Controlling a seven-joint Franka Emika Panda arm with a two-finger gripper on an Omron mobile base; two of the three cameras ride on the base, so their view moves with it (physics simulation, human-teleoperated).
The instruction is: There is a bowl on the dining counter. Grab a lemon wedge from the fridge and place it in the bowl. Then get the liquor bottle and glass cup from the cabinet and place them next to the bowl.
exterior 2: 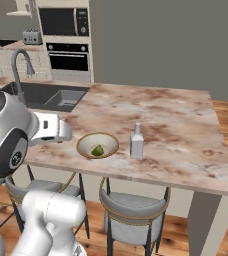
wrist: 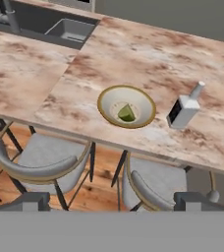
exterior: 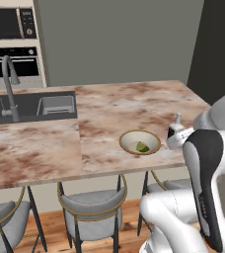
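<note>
A: Where are the task's things now?

B: The bowl (exterior 2: 97, 145) stands on the dining counter (exterior 2: 176, 125), near the front edge, above the stools. The lemon wedge (wrist: 126, 113) lies inside it, a small green-yellow piece against the pale inside. The liquor bottle (exterior 2: 136, 142) stands upright just beside the bowl, on the side away from the sink (exterior 2: 51, 96). In the hand view there is a small gap between them, so they are not touching.

A: And the gripper?

B: Its two finger tips (wrist: 30, 201) show at the bottom of the hand view, far from each other, with nothing between them. So the jaws stand wide and hold nothing. The hand looks down at the counter from outside the front edge, above the grey stools (wrist: 45, 157).

A: Why is the bottle placed there?

B: I think because the task asks for it next to the bowl. It is close enough to count as beside it, and the other side of the bowl is free.

A: So what is left?

B: By my judgement the lemon step and the bottle step are done. No glass cup is on the counter, so this one is not yet brought. The empty, wide gripper fits this: it is ready to fetch the cup.

A: Any risk?

B: The bowl and bottle are near the edge. Setting the cup down close to them could push the bottle, which is narrow and may tip.
</note>
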